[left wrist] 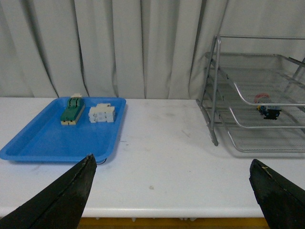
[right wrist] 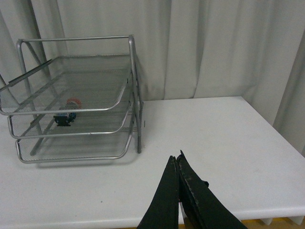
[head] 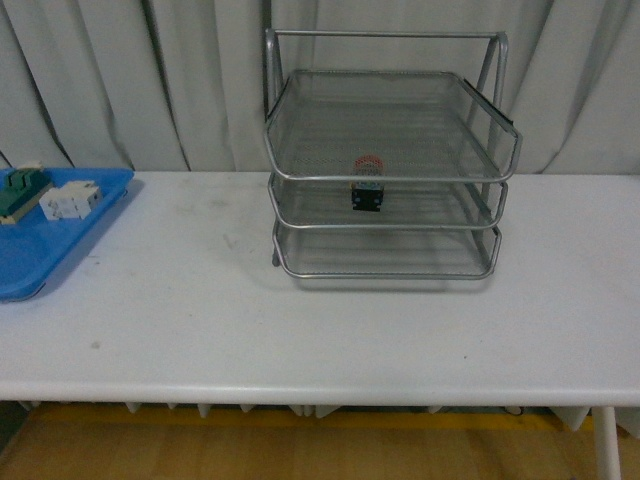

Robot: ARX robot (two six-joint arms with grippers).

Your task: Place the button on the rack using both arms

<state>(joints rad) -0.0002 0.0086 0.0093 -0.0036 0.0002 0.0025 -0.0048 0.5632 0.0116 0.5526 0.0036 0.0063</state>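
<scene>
The small push-button switch with a red round cap and black body (head: 368, 186) sits in the middle tier of the large silver three-tier wire-mesh rack (head: 385, 170), near that tray's front edge and seen through the mesh of the top tray. In the front view the rack stands at about twelve to one o'clock on the white tabletop (head: 330, 320), close to the pale pleated curtain (head: 130, 70) behind it. Nothing touches the button but the tray it rests in.

At about ten o'clock on the tabletop, well apart from the rack, lies a flat blue plastic tray (head: 60, 245). It carries a green-and-cream block (head: 18, 192) and, just beside it, a white blocky part (head: 70, 200).

Neither arm appears in the front view. In the left wrist view the left pincer (left wrist: 174, 191) has its two black fingers (left wrist: 66, 198) spread wide and empty, above the near edge of the tabletop between tray and rack. In the right wrist view the right pincer (right wrist: 177, 164) has its black fingers (right wrist: 198, 198) pressed together with nothing between them, over bare tabletop well apart from the rack.
</scene>
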